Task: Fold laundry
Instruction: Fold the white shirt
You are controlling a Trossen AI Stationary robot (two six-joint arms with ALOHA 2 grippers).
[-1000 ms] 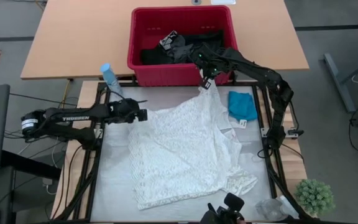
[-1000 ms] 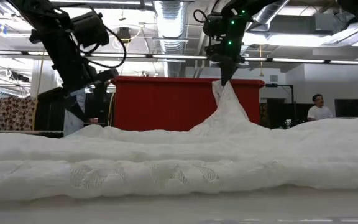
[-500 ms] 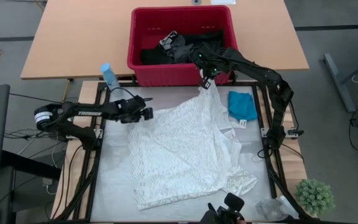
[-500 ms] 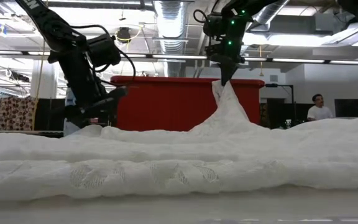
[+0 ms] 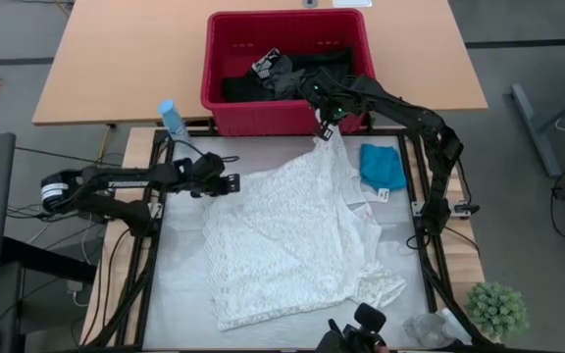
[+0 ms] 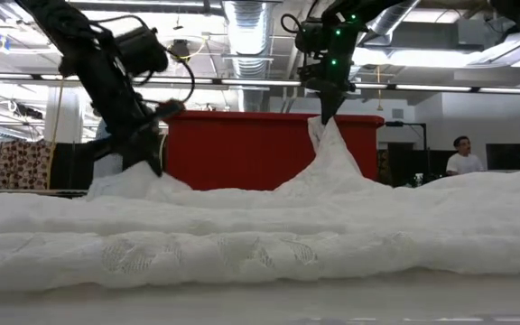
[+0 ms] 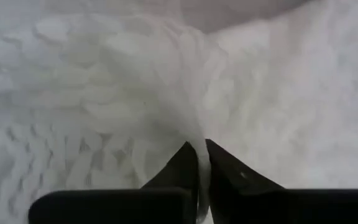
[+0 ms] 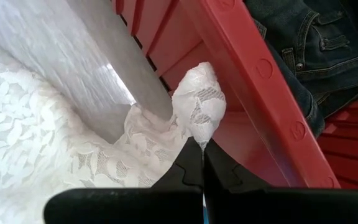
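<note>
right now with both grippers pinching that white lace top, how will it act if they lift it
Probably floppy: the white lace top already tents up to the right gripper and sags away in the low view. Likely light, being thin openwork. The left gripper holds only a small pinch, so it may slip.

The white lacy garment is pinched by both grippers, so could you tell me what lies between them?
In the high view, only the white lacy garment's far edge spans from the left gripper to the right gripper; the red basket stands just beyond.

lab/workshop | exposed ceiling ducts (image 6: 246, 23) | black frame table (image 5: 430, 265)
</note>
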